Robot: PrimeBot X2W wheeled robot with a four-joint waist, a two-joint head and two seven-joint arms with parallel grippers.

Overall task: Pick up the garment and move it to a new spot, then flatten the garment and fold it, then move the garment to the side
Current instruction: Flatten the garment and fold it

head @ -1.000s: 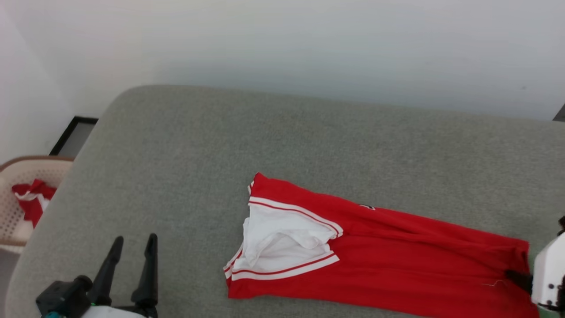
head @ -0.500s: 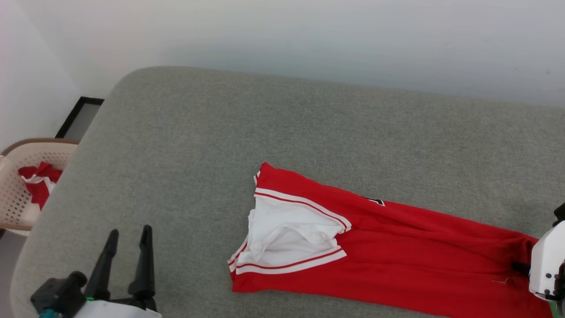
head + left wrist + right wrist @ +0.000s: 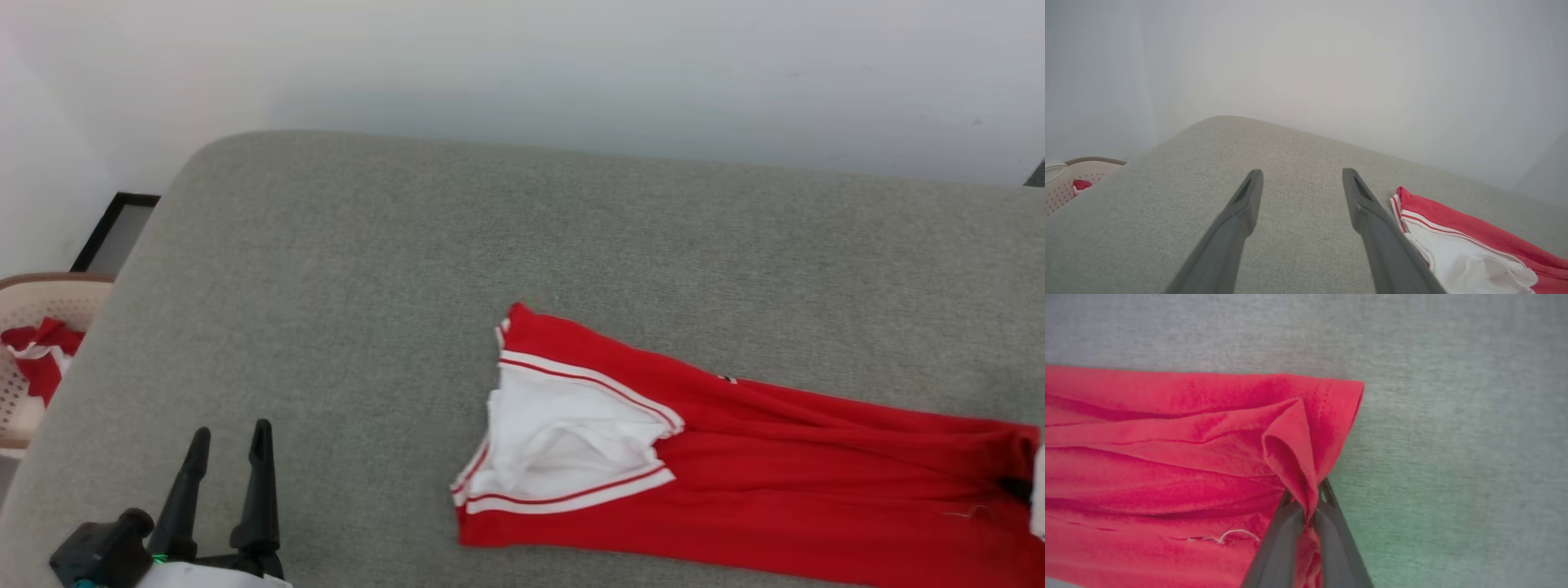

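Right wrist view, right hand (image 3: 1306, 491) now pinching garment (image 3: 1167, 457) hem, left hand (image 3: 230, 431) open.

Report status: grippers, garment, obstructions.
Right gripper shut on garment hem. Left gripper open, hovering over grey cushion. Garment stretched out, wrinkled. Basket off to left, not obstructing.

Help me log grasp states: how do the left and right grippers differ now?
The left gripper is open, fingers spread with nothing between them; the right gripper is shut, pinching a fold of the garment at its red hem. The left gripper sits near the white sleeve end, apart from the garment; the right gripper holds the opposite end. Both have long dark fingers.
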